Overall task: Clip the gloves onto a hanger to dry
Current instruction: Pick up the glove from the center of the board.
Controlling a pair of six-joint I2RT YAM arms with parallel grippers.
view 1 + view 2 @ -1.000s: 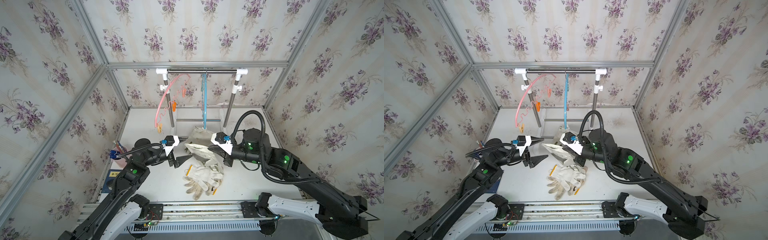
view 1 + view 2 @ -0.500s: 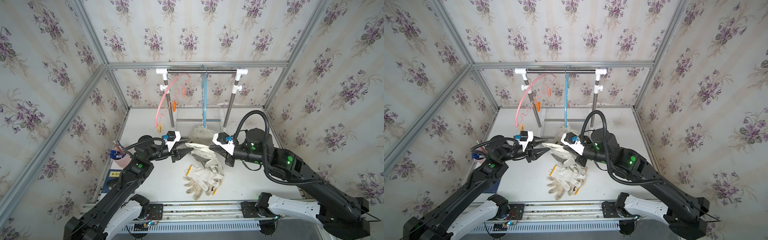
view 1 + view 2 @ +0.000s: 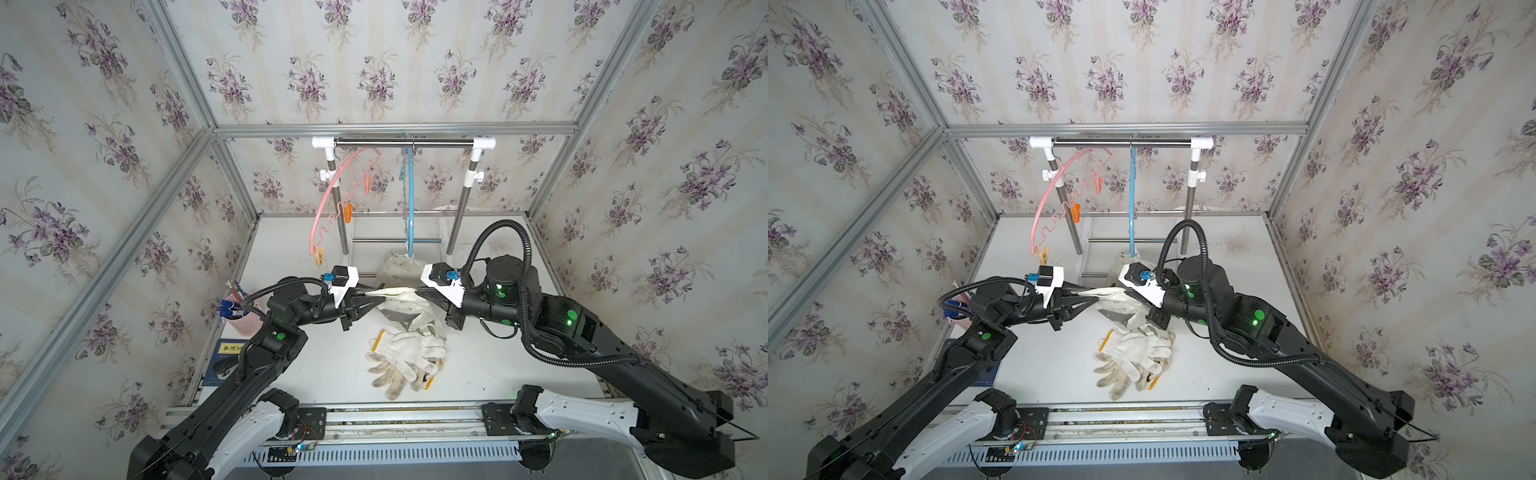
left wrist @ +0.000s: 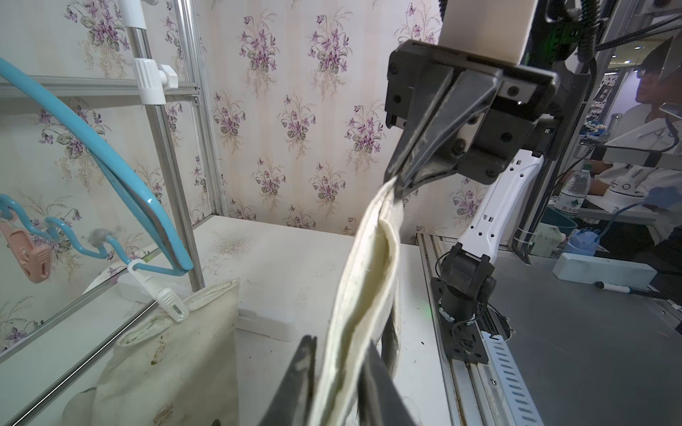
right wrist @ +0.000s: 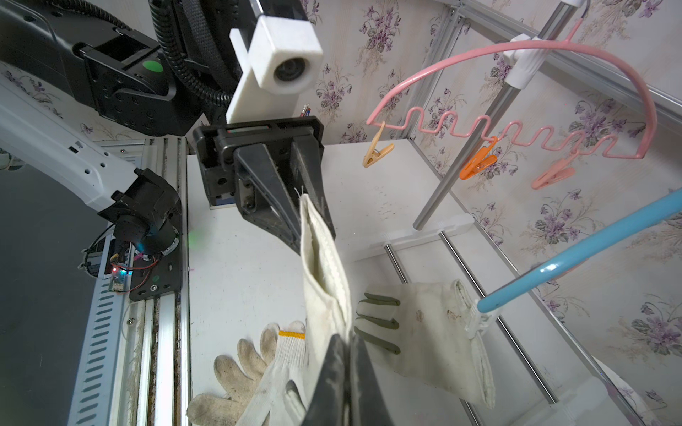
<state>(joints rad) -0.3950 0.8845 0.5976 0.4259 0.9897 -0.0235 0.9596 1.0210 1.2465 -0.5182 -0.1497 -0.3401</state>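
An off-white canvas glove (image 3: 397, 296) hangs stretched by its cuff between my two grippers above the table. My left gripper (image 3: 368, 293) is closing on one end of the cuff (image 4: 369, 265) and my right gripper (image 3: 417, 293) is shut on the other end (image 5: 324, 265). In the left wrist view, the right gripper (image 4: 396, 180) pinches the far end. Another canvas glove (image 5: 431, 332) with green finger patches hangs from a white clip (image 4: 166, 298) on the blue hanger (image 3: 410, 199). Knit gloves (image 3: 409, 353) lie piled on the table below, also in the other top view (image 3: 1133, 353).
A pink hanger (image 3: 332, 195) with orange and pink pegs (image 5: 478, 162) hangs on the rack's rail (image 3: 403, 143) beside the blue one. A pink cup of pens (image 3: 241, 320) and a blue book (image 3: 226, 353) sit at the table's left edge. The arms' base rail (image 3: 395, 415) runs along the front.
My left gripper has almost closed on the glove's cuff. The right gripper has kept its hold in place.
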